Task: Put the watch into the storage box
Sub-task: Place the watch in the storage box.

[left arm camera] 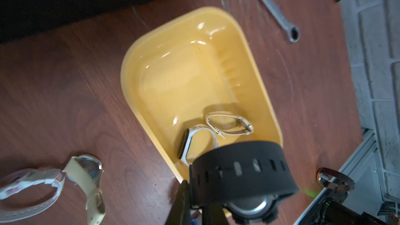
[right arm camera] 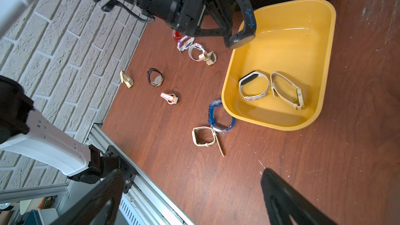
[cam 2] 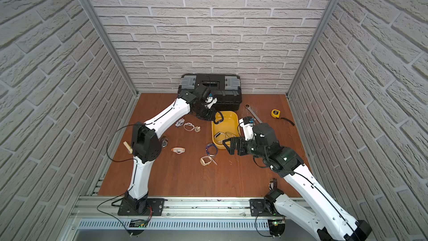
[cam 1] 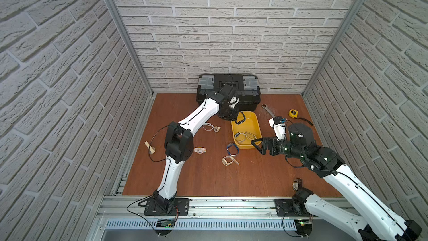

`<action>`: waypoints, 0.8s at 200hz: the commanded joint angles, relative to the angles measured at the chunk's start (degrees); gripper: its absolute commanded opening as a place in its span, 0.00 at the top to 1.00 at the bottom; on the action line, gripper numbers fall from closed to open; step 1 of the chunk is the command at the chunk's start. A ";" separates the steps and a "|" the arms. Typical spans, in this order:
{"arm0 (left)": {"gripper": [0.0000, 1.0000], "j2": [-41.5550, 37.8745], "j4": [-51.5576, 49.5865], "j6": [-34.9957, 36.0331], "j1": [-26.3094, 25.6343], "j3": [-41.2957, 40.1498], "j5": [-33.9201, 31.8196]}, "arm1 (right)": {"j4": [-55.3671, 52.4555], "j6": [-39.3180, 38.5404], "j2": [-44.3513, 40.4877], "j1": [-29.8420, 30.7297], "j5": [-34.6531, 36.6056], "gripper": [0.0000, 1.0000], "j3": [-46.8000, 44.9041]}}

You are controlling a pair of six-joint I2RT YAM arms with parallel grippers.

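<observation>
The left arm (cam 1: 171,177) and the right arm (cam 1: 361,195) both have smooth white shells with a thin black line down each one and little dark screw holes. Big black joints sit between the white parts. Each arm is fixed to a flat black plate (cam 1: 183,206) with small screws, and thin black cables (cam 1: 151,143) loop out beside the joints. The left gripper (left arm camera: 195,209) and the right gripper (cam 1: 256,147) are black with long pointed fingers, and a small white camera box (cam 1: 279,128) sits by each wrist.
</observation>
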 commanded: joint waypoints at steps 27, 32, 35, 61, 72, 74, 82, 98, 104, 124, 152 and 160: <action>0.86 10.51 -6.23 -1.91 0.33 10.87 2.92 | 0.14 -0.55 0.88 -1.24 -0.31 0.00 0.38; 0.86 11.47 -6.40 -2.01 0.25 11.64 3.02 | 0.27 -0.51 0.96 -1.28 -0.29 0.00 0.19; 0.86 12.06 -6.55 -2.11 0.29 12.18 3.10 | 0.35 -0.51 0.97 -1.29 -0.25 0.00 0.10; 0.85 16.46 -6.86 -2.94 0.35 15.84 3.69 | 0.82 -0.47 0.90 -1.44 0.03 0.00 -0.88; 0.85 17.91 -6.66 -3.38 0.37 16.84 4.23 | 0.73 -0.59 0.72 -1.45 0.35 0.00 -1.22; 0.85 18.13 -6.63 -3.56 0.34 16.95 4.34 | 0.73 -0.63 0.71 -1.44 0.35 0.00 -1.30; 0.85 18.96 -6.37 -3.91 0.41 17.37 4.89 | 0.70 -0.65 0.63 -1.55 0.55 0.00 -1.56; 0.84 20.33 -5.65 -4.90 0.48 17.92 6.08 | 0.75 -0.83 0.62 -1.55 0.68 0.00 -2.06; 0.83 20.70 -5.53 -5.25 0.59 18.21 6.42 | 0.74 -0.89 0.67 -1.55 0.82 0.00 -2.23; 0.82 22.09 -5.67 -5.94 0.77 19.16 7.28 | 0.83 -0.97 0.63 -1.64 1.11 0.00 -2.64; 0.74 22.58 -5.96 -6.67 0.98 19.80 7.40 | 0.91 -1.34 0.96 -1.64 1.69 0.00 -3.19; 0.68 22.41 -5.89 -6.89 0.97 19.77 7.42 | 1.07 -1.39 1.10 -1.64 1.63 0.00 -3.30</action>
